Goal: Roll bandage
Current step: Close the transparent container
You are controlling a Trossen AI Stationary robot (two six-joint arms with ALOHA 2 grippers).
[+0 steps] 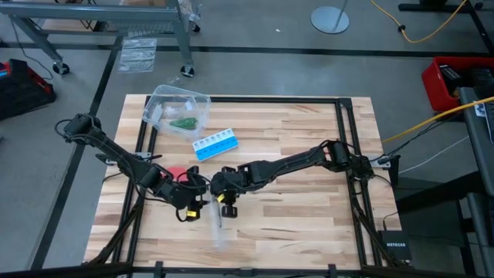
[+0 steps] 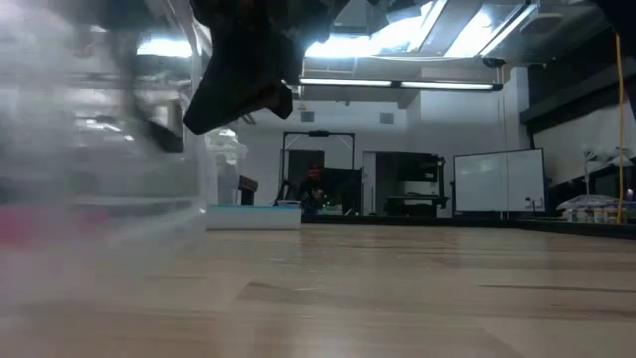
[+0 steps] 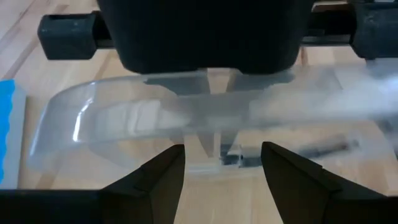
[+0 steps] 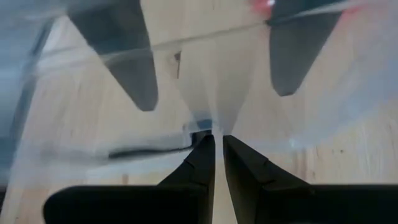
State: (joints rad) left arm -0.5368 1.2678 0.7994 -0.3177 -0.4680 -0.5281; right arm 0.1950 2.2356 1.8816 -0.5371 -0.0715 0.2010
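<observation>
dark gripper (image 2: pixel 243 85) overhead | blurred clear container (image 2: pixel 99 149) left | wooden table (image 2: pixel 397 288)

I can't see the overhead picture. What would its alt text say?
Seen from above, two dark robot arms meet over a wooden table, the left gripper open and the right gripper nearly shut, both at a clear plastic sheet. Farther back, the green bandage lies in a clear container beside a blue-and-white pill box.

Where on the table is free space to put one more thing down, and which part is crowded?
Free: the wood right of the pill box, above the right arm, and the near-right stretch of the table below it. Crowded: the left-centre, where the left gripper and right gripper meet over a clear plastic piece, and the far-left corner holding the clear container with the bandage.
</observation>
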